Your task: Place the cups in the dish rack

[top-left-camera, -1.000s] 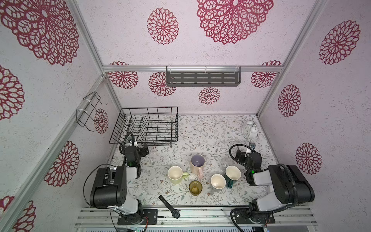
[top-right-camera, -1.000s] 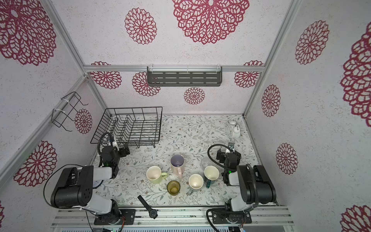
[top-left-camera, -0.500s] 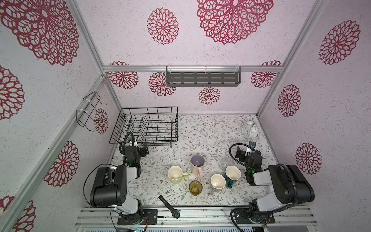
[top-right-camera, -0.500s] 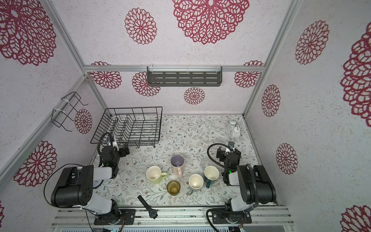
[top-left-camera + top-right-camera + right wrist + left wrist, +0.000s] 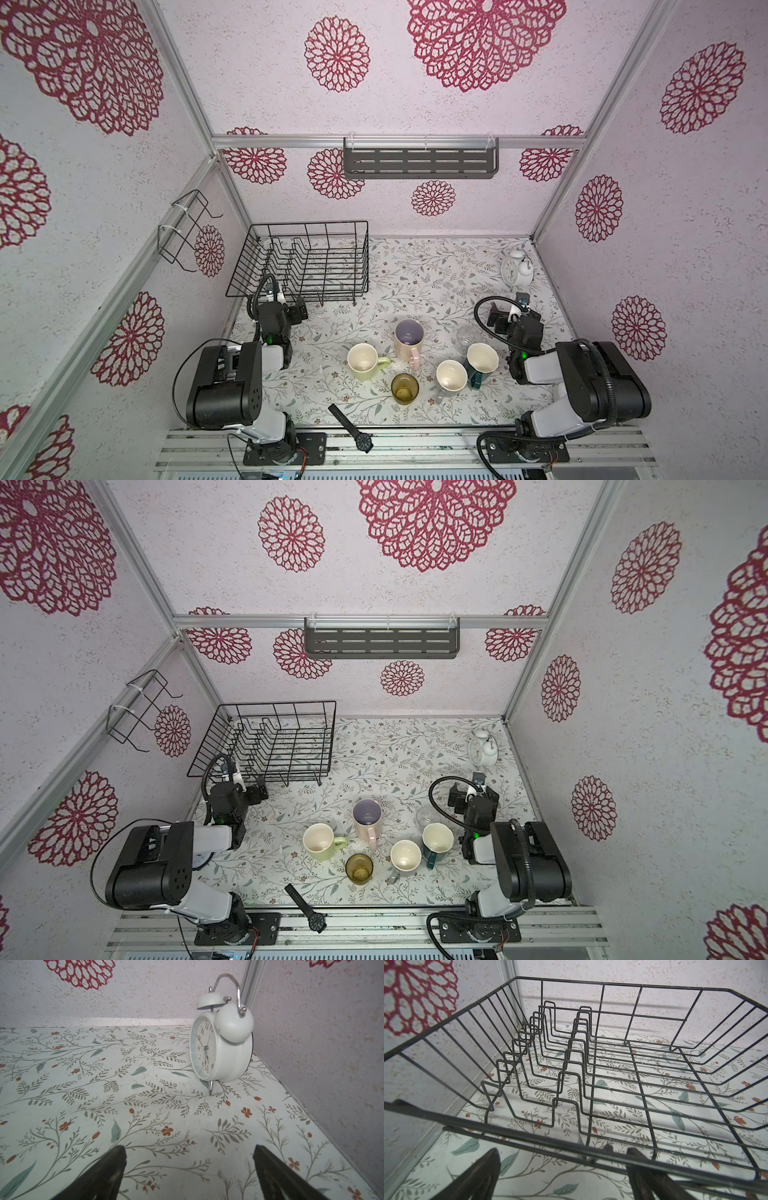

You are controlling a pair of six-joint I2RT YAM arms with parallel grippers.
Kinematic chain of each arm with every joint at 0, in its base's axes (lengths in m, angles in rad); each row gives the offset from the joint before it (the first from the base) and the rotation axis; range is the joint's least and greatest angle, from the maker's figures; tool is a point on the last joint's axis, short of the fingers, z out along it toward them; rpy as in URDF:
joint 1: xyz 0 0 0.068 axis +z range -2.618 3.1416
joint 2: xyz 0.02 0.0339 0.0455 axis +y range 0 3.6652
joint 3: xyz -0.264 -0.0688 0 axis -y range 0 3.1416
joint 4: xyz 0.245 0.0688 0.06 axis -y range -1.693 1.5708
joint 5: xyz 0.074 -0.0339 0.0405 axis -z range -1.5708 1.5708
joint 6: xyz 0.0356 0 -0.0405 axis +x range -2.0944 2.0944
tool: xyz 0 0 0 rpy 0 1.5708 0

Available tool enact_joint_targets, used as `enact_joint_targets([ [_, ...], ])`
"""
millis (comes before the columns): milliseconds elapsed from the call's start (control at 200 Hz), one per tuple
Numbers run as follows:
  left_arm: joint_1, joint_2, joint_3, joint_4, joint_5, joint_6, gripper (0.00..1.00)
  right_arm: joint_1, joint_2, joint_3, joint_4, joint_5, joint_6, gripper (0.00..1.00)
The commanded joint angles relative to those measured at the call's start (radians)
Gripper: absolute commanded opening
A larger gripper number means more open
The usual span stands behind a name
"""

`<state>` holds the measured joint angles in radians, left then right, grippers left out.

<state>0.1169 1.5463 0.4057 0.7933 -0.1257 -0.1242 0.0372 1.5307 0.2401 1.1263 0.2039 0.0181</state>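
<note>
Desk: Cups counted?
Field: Six, upright, clustered near table front edge, right of middle: yellow-green mug, pink mug, amber tumbler, grey mug, teal mug, clear glass. Dish rack at back-left corner, well apart.
Desk: Grippers, obstacles?
Field: Left gripper spread wide, empty, just beside rack's near rim. Right gripper equally wide, empty, facing one alarm clock at back-right corner. One wristwatch across front edge. Cups, watch visible only in both top views.
</note>
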Motion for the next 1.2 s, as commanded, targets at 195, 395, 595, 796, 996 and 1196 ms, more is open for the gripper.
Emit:
enact_joint_targets([
  [195, 0.004, -0.004, 0.011, 0.089, 0.0, 0.015, 0.97, -0.007, 0.002, 0.02, 0.058, -0.006, -0.012, 0.99],
  [395, -0.148, -0.229, 0.077, -0.235, -0.122, 0.093, 0.97, -0.007, -0.07, 0.013, 0.016, 0.038, 0.007, 0.99],
  [595, -0.233, -0.4, 0.304, -0.667, -0.097, 0.034, 0.97, -0.006, -0.299, 0.1, -0.305, 0.103, 0.059, 0.99],
  [796, -0.29, -0.497, 0.515, -0.961, -0.055, -0.059, 0.97, -0.007, -0.517, 0.12, -0.437, 0.153, 0.352, 0.99],
  [996, -0.255, -0.524, 0.536, -0.961, 0.137, -0.375, 0.97, -0.013, -0.562, 0.171, -0.548, -0.007, 0.536, 0.99],
  [1196, -0.255, -0.411, 0.627, -1.131, 0.122, -0.409, 0.97, 0.106, -0.38, 0.38, -0.753, -0.15, 0.539, 0.99],
])
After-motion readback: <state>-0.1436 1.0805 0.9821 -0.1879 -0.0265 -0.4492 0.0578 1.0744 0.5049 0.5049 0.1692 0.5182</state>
